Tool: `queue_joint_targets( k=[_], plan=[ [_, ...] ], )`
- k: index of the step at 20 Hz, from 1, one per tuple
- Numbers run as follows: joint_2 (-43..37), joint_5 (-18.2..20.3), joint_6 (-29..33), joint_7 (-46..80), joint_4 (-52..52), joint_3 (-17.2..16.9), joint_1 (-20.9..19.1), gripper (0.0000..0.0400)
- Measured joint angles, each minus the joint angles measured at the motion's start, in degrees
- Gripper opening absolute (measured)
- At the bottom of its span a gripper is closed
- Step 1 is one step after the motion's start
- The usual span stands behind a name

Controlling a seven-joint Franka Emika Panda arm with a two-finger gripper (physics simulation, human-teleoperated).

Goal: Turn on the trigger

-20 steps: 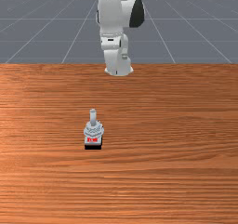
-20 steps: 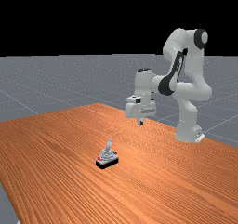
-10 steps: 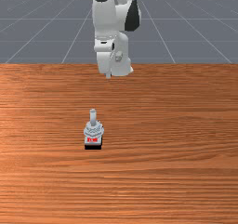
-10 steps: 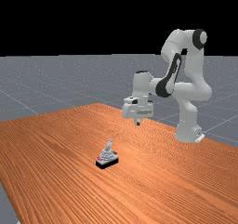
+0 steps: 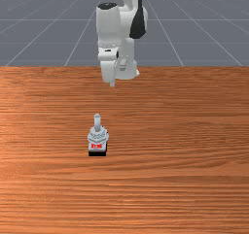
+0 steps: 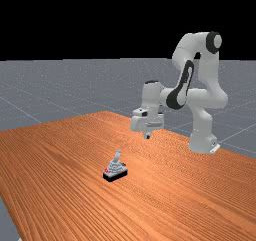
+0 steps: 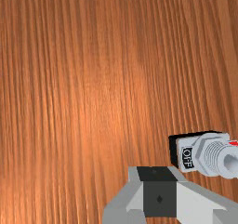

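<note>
In the far view, from left to right: the trigger (image 6: 115,168) stands on the table (image 6: 60,185), to the far view's left of the gripper (image 6: 147,136) and at a lower level. Trigger and gripper are apart. The black base (image 6: 115,176) sits flat; the grey lever (image 6: 118,156) rises from the body and leans slightly toward the gripper's side. The gripper is above the table surface. Its setting, wide or narrow, cannot be determined. The arm (image 6: 185,80) extends to the far view's right of the gripper.

In the front view, the trigger is nearer the camera than the gripper and slightly to the front view's left of it. The red marking (image 5: 97,146) faces that camera.

In the wrist view, the "OFF" label (image 7: 187,157) is at the trigger end nearest the gripper.
</note>
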Motion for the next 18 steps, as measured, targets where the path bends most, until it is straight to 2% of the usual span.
queue_joint_targets(
  k=[3, 4, 8, 9, 11, 18],
  plan=[
    [0.2, 2.23, -0.2, -2.53, 0.15, -0.58, 0.41, 0.0],
    [0.22, 0.02, 0.17, 1.31, 0.06, -0.21, -0.33, 0.0],
    [0.53, 0.5, -0.01, -0.35, 0.48, -1.31, -1.08, 0.0],
    [0.99, 2.32, 1.33, -3.81, 0.61, -1.71, -0.67, 0.0],
    [3.15, 4.37, -1.11, -8.11, 3.55, -1.76, -0.28, 0.0],
    [10.57, 10.17, -3.8, -12.44, 12.57, -0.29, -0.55, 0.0]
  ],
)
